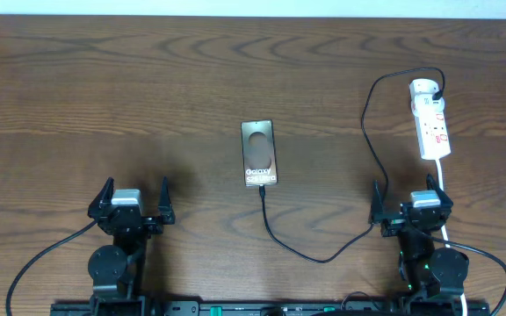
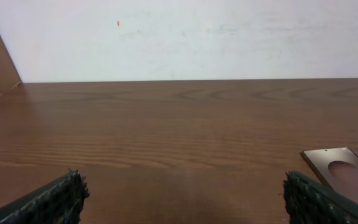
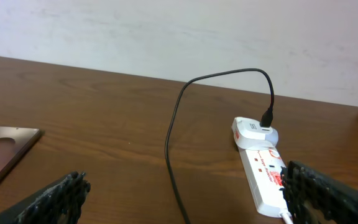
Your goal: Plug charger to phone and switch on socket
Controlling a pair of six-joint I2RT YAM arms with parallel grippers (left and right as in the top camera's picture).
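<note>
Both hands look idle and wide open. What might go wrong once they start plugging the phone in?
The charger cable runs right beside the right hand; moving off, that hand might snag it and drag the phone. The connector tip is small and lies flat at the phone's near edge, so it may slip from the grip, or the loose phone may slide when pushed. The power strip may shift when pressed to switch it on.

Black charger cable, grey-brown phone, red-marked white socket
</note>
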